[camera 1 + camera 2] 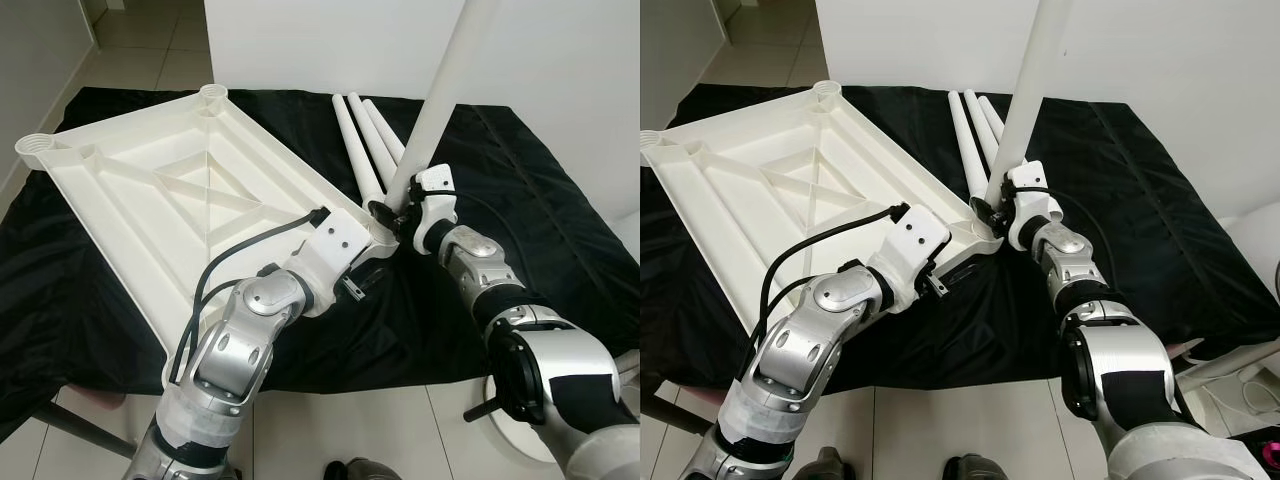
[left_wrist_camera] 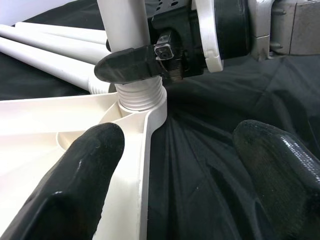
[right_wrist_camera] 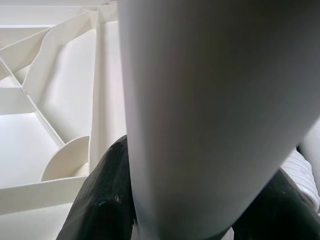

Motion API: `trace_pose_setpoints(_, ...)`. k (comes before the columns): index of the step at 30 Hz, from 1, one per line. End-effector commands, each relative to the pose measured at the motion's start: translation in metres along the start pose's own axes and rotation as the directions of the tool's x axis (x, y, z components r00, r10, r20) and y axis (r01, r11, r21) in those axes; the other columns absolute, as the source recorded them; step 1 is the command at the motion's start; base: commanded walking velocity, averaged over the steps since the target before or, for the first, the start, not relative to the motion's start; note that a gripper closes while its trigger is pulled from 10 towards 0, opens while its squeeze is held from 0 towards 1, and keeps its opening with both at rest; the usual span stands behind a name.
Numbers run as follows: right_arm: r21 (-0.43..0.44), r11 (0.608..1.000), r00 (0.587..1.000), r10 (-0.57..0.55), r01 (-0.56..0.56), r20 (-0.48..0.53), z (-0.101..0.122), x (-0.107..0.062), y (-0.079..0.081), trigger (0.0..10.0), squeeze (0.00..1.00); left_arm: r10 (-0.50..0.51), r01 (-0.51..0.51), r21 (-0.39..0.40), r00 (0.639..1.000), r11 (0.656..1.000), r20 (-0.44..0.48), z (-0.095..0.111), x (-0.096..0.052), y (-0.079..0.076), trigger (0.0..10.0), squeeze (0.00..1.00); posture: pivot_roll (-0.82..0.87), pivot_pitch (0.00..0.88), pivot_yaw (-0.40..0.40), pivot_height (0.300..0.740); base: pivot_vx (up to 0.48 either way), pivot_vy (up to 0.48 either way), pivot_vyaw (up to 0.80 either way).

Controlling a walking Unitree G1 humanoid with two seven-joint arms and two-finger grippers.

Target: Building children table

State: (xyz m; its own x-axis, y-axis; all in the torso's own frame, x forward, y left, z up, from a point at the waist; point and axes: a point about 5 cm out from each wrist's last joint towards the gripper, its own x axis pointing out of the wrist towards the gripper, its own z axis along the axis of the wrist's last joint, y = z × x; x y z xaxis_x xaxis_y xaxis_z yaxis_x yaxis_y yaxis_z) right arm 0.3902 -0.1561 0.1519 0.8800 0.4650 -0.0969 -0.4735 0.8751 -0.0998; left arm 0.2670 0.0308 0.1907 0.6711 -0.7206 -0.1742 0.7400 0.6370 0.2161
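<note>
A white plastic table top (image 1: 150, 190) lies upside down on a black cloth. A white leg (image 1: 440, 90) stands upright in the near right corner socket (image 2: 140, 95), whose thread shows at the base. My right gripper (image 1: 385, 212) is shut on this leg just above the socket; in the right wrist view the leg (image 3: 200, 125) sits between its black fingers (image 3: 100, 200). My left gripper (image 2: 180, 175) is open low beside that corner. One of its fingers (image 2: 85, 175) is over the table top's rim and the other is over the cloth. Three spare legs (image 1: 365, 140) lie behind the socket.
The black cloth (image 1: 540, 180) covers the whole work surface and hangs over its front edge. Empty corner sockets stand at the far left (image 1: 40, 148) and at the back (image 1: 212, 95). A white wall panel (image 1: 330, 40) rises behind. Tiled floor (image 1: 380, 430) lies in front.
</note>
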Motion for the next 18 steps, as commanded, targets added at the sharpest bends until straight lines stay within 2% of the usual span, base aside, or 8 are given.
trace_pose_setpoints(1,0.044,0.999,0.996,-0.015,0.019,-0.092,-0.0218,-0.0038,0.0040,10.0,0.00,0.045,-0.045,-0.004,0.999,0.999,0.009,0.0032,-0.0002,-0.0002,10.0,0.00,0.05,0.056,-0.052,0.740,0.000,0.000,0.00)
trace_pose_setpoints(8,0.098,0.994,0.995,-0.043,0.052,-0.088,-0.0265,-0.0032,0.0078,10.0,0.00,0.046,-0.046,-0.007,0.999,0.999,0.008,0.0027,-0.0005,-0.0005,10.0,0.00,0.04,0.058,-0.057,0.740,0.000,0.000,0.00)
trace_pose_setpoints(12,0.102,0.989,0.991,-0.098,0.107,-0.090,-0.0288,-0.0031,0.0079,10.0,0.00,0.047,-0.047,-0.008,0.999,0.999,0.007,0.0027,-0.0006,-0.0009,10.0,0.00,0.04,0.058,-0.057,0.740,0.000,0.000,0.00)
trace_pose_setpoints(16,0.176,0.962,0.978,-0.198,0.208,-0.073,-0.0284,0.0010,0.0124,10.0,0.00,0.049,-0.049,-0.012,0.999,0.999,0.007,0.0021,-0.0009,-0.0014,10.0,0.00,0.04,0.055,-0.066,0.740,0.000,0.000,0.00)
trace_pose_setpoints(18,0.181,0.958,0.974,-0.212,0.222,-0.073,-0.0284,0.0020,0.0140,10.0,0.00,0.049,-0.049,-0.013,0.999,0.999,0.008,0.0020,-0.0011,-0.0017,10.0,0.00,0.04,0.053,-0.066,0.740,0.000,0.000,0.00)
